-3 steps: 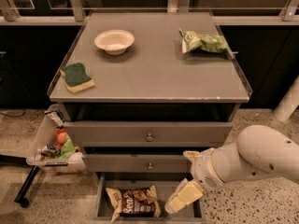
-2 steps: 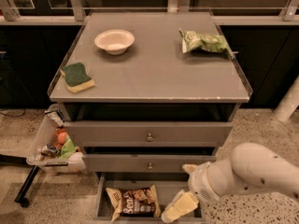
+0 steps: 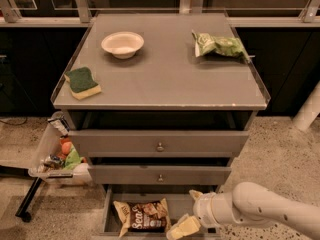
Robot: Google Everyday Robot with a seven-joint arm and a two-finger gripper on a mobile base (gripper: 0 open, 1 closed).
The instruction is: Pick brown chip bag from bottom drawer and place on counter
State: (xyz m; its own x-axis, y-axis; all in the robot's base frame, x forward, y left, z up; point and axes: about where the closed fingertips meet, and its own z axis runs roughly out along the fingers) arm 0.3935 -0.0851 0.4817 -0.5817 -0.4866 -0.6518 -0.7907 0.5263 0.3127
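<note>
Lower and further left than a second ago, our gripper [image 3: 182,213] now hangs over the pulled-out bottom drawer [image 3: 107,213]. It sits just right of the brown bag [image 3: 144,216], with its pale fingers [image 3: 184,227] spread apart and holding nothing. The lower finger reaches the bag's right edge, though we cannot tell whether it touches. The bag lies flat, label up, towards the left of the shallow tray, not yet lifted.

We judge that the arm [image 3: 260,211] comes in low from the right because the two knobbed drawers above are pushed in. That leaves only the open tray to reach into. The spread fingers suggest we are lining up to straddle the crinkly bag before closing.

Up on the desk [image 3: 165,79], a bowl [image 3: 122,44], a sponge [image 3: 82,82] and a green bag [image 3: 219,45] sit near the edges. The bare middle between them looks the likeliest landing spot.
</note>
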